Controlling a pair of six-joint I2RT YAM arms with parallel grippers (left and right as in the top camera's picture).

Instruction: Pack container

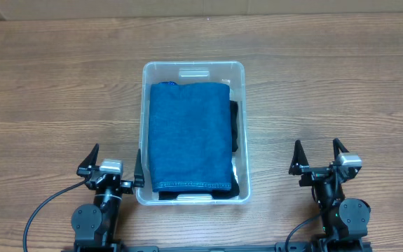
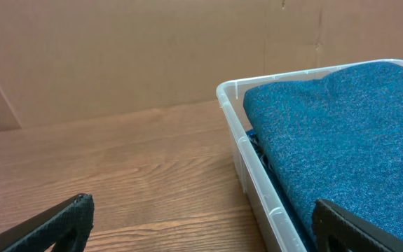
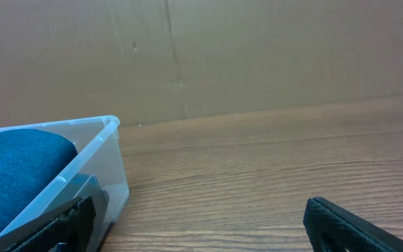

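The clear plastic container (image 1: 194, 68) stands at the table's middle. A folded blue cloth (image 1: 190, 136) fills it, lying on top of a dark cloth (image 1: 234, 126) that shows at the right and near edges. My left gripper (image 1: 113, 159) is open and empty at the container's near left corner, its right finger by the wall. My right gripper (image 1: 320, 155) is open and empty, well to the right of the container. The left wrist view shows the container's rim (image 2: 240, 133) and the blue cloth (image 2: 341, 133). The right wrist view shows the container's wall (image 3: 106, 175).
The wooden table (image 1: 47, 105) runs all around the container. A brown cardboard wall (image 3: 257, 56) stands along the table's far edge. Black cables (image 1: 43, 210) trail from both arm bases at the near edge.
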